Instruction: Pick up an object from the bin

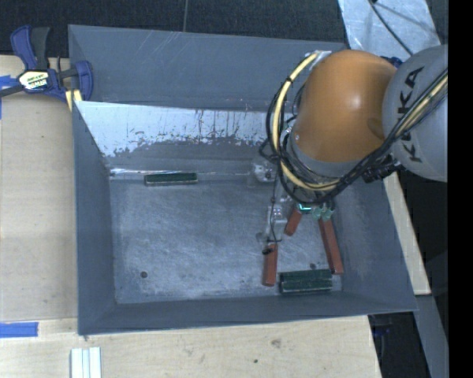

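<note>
Grey metal bin (94, 235), viewed from above, its floor scuffed and mostly bare. Nearest to us, tight against the near wall and toward the right corner, we find a dark green rectangular block (305, 281) lying flat, its long side parallel to that wall.

The gripper (303, 278) is down over this block and spread wide. Its three reddish-brown fingers (331, 249) slant outward. One tip is just beside the block's left end and another just beside its right end, so the block lies between them. Nothing is clamped, and we cannot tell whether any tip touches the block.

Behind the fingers, bare metal parts lead up to the wrist, where a small green light glows. Beyond that we see the arm's rounded orange cover (343, 105), ringed with yellow and black cables, coming in from the right.

Farthest from us, at the foot of the far wall and left of the middle, a thin dark green bar (171, 179) lies flat, well apart from the gripper. A small pale object (262, 172) sits by the same wall; we cannot make out what it is.
</note>
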`<state>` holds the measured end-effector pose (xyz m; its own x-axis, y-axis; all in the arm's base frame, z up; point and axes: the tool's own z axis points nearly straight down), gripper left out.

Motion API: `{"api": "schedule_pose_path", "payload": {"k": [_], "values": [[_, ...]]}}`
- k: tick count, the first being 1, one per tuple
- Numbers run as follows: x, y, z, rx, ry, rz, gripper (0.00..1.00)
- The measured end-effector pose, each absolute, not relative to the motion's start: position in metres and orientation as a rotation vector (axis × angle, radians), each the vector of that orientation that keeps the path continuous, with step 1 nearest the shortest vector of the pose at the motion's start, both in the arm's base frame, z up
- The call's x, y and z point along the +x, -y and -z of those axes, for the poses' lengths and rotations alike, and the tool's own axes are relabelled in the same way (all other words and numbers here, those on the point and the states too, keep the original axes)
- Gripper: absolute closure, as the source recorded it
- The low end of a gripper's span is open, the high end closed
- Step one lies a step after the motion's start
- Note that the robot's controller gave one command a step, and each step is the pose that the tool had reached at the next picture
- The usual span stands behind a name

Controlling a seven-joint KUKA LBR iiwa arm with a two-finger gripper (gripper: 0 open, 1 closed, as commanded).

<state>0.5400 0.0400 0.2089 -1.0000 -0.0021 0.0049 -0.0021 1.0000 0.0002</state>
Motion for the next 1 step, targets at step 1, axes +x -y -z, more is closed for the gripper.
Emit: {"api": "schedule_pose_path", "payload": {"k": [1], "values": [[0.5052, 0.0196, -0.1494, 0.274, 3.126, -0.003, 0.0]]}}
